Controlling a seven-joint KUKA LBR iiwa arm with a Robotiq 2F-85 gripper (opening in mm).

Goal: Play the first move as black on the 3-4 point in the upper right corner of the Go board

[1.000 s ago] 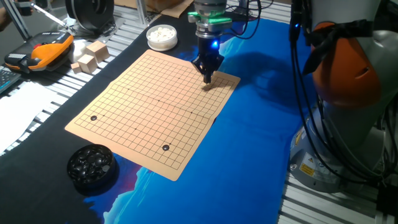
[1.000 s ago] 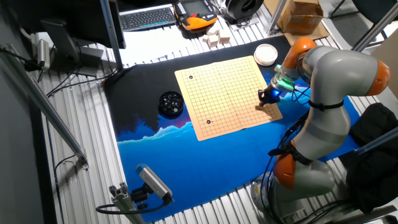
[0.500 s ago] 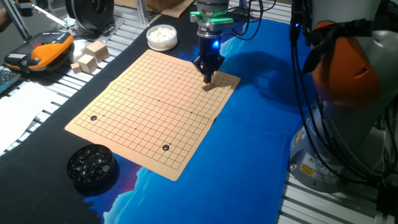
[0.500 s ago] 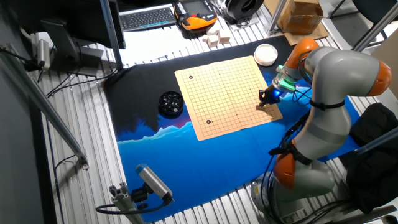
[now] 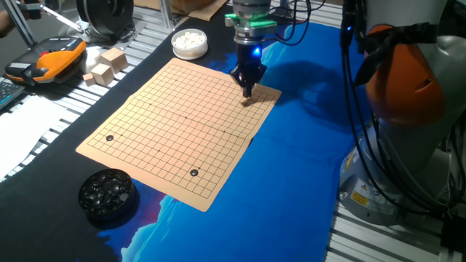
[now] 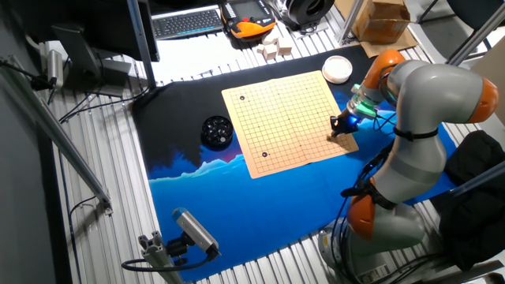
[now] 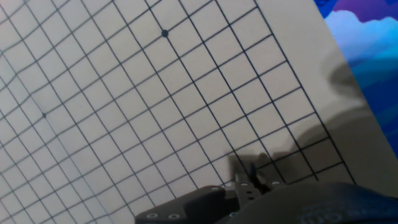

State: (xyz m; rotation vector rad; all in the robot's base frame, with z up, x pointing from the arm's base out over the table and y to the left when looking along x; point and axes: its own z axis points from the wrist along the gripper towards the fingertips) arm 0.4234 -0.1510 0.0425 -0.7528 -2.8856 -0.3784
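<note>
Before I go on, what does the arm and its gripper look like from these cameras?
The arm has bulky light-grey links with orange joint sections. A green ring sits at the wrist, with a blue light glowing below it. The gripper is small, black and tapers to narrow fingers. Black cables hang alongside the arm.

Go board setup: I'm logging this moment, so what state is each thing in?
Go board: flat on the mat, two black stones on it.
Near-corner stone: on the grid.
Left-edge stone: on the grid.
Black stone bowl: open, full.
White stone bowl: open, holding white stones.
Claw: tips just above the board's far right corner; nearly shut; whether any stone is held cannot be told.
</note>
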